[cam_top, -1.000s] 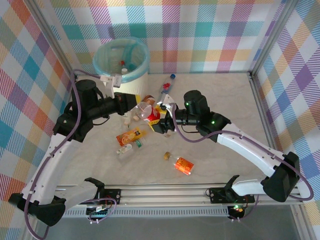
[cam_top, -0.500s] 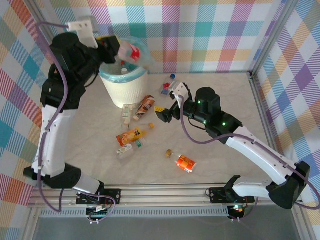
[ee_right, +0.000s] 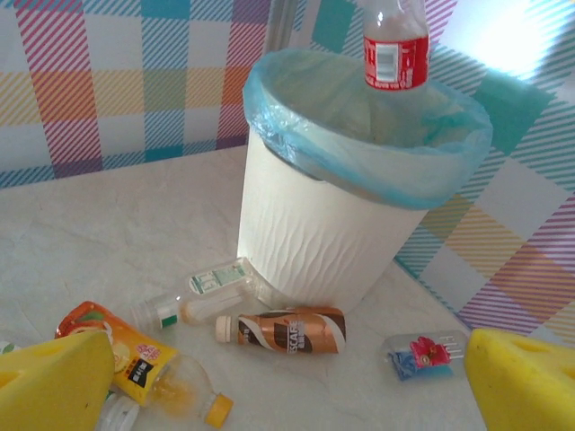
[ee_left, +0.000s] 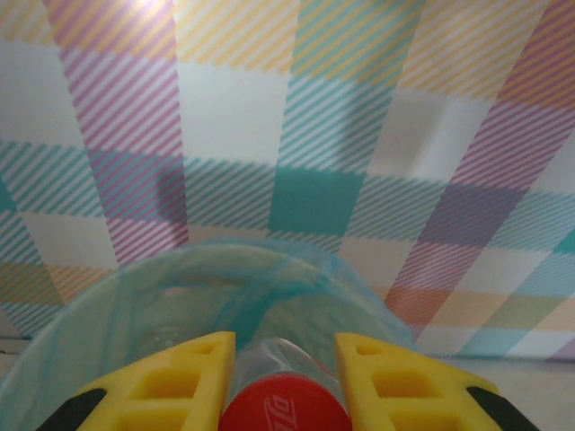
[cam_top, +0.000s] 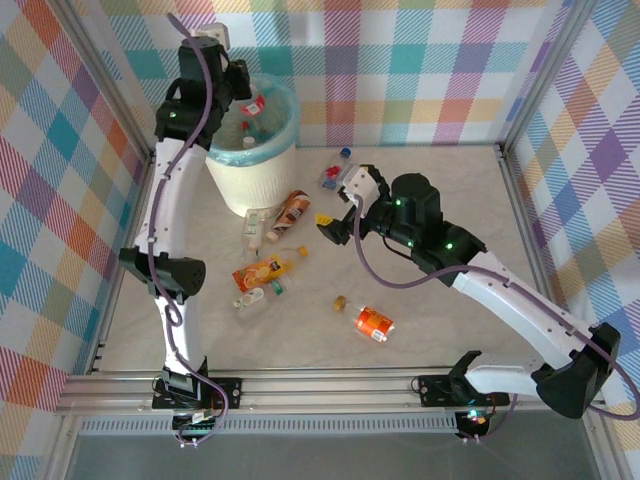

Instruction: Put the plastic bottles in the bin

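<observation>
Hanging over the one bin (cam_top: pixel 250 178), left hand (ee_left: pixel 285 341) clamps one red-labelled bottle (ee_right: pixel 396 49); right hand (cam_top: pixel 332 226) gapes, empty.

Marbled table (cam_top: pixel 480 180), plaid walls (cam_top: pixel 420 70)

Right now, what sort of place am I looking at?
Probably a robot test cell, not a home: checked walls on a metal frame, two robot arms bolted to the table edge, and a left claw holding a red-labelled bottle over a white bin.
</observation>
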Controlling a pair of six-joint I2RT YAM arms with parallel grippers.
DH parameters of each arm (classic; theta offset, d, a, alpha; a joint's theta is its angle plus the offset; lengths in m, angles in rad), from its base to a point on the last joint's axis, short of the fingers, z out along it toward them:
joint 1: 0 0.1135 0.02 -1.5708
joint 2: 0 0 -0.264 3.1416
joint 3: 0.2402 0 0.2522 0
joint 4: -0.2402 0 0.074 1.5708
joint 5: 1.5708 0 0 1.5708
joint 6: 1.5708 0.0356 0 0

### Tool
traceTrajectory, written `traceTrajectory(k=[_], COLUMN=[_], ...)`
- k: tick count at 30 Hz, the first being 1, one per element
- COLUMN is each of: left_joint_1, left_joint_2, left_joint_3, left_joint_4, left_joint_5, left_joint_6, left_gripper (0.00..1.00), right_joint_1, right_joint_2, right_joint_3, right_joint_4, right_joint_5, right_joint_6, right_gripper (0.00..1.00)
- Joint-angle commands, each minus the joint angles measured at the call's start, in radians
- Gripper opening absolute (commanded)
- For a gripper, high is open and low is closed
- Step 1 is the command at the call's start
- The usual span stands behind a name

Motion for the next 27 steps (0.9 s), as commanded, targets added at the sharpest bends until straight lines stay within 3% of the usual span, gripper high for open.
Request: traceTrajectory(k=[1, 14, 27], left_joint_1=[0.008, 0.018, 0.041], left_joint_2=[0.007, 0.156, 0.294], left_joint_3=[0.023, 0.022, 0.022], left_joint_4=[0.035, -0.085, -0.168], left_joint_5=[0.018, -0.089, 0.005], left_joint_6=[0.024, 0.104, 0.071], left_gripper=[0.00, 0.00, 0.00], right_joint_1=[-0.004, -0.004, -0.004], right_joint_2=[0.008, 0.032, 0.080], right_joint_3=[0.015, -0.008, 0.014], right_joint_4=[-0.021, -0.042, -0.067], right_joint_5=[-0.029, -0.057, -0.078], right_joint_6=[-0.006, 0.012, 0.024], right_gripper=[1.00, 1.00, 1.00])
